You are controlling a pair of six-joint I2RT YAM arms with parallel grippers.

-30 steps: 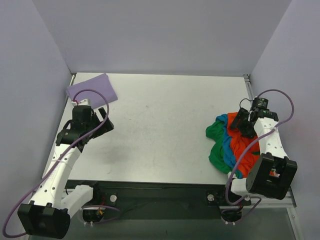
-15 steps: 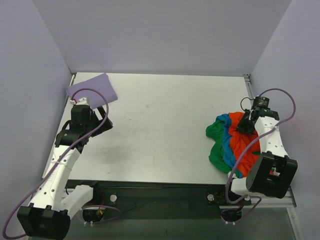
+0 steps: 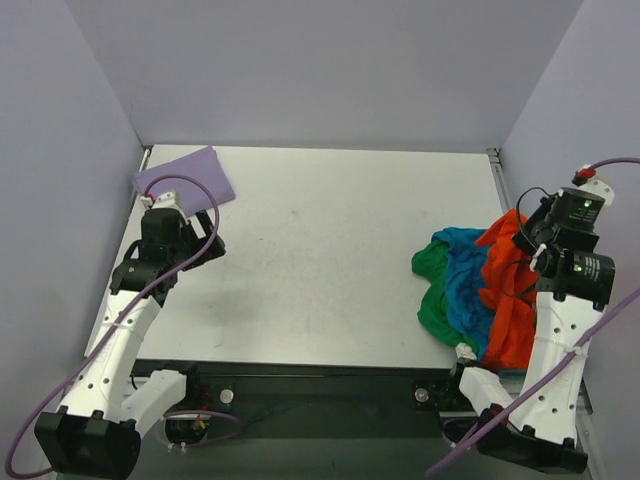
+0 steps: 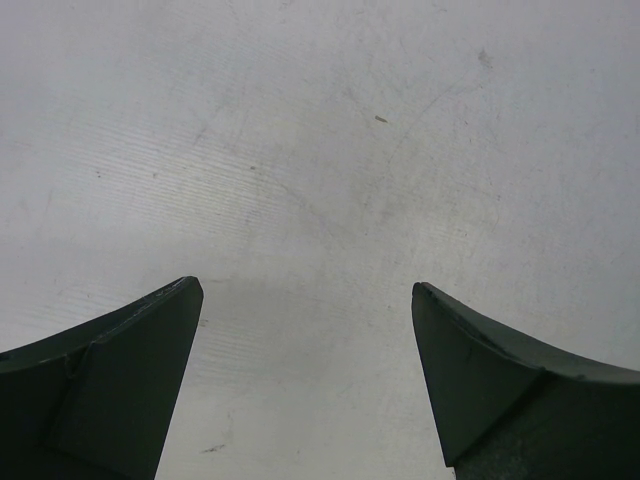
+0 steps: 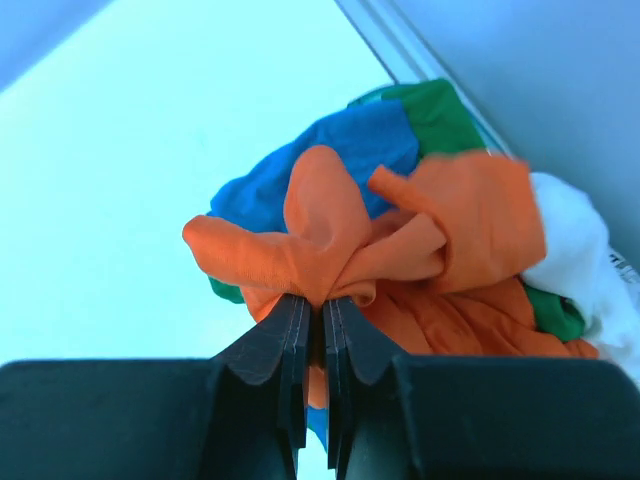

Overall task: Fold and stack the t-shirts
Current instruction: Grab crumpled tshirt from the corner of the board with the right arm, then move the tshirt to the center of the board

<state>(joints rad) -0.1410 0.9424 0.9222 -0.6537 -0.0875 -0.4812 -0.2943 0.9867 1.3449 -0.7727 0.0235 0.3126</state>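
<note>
Looking down from the top external view, the orange-red t-shirt [image 3: 505, 305] hangs bunched from the right gripper [image 3: 522, 238] at the right edge of the desk [image 3: 330, 260]. Its lower part drapes over a heap where the blue t-shirt [image 3: 463, 285] and the green t-shirt [image 3: 430, 305] lie tangled. The lavender t-shirt [image 3: 185, 178] lies flat as a neat rectangle in the far left corner, well apart from the heap. The left gripper [image 3: 203, 248] hovers near it over bare desk.

In the left wrist view the jaws stand wide apart with nothing between them, only scuffed desk below.

In the right wrist view the jaws are pinched tight on a gathered fold of orange-red cloth, which bulges out past the tips. Blue and green cloth show behind it, and a white t-shirt [image 5: 570, 235] lies at the right.

The cloth looks light and limp, so it will probably sag and may drag its neighbours along. A pinch mid-bunch will not spread it. Holding a shoulder seam or hem corner, one in each gripper, would likely serve better for laying it flat.
</note>
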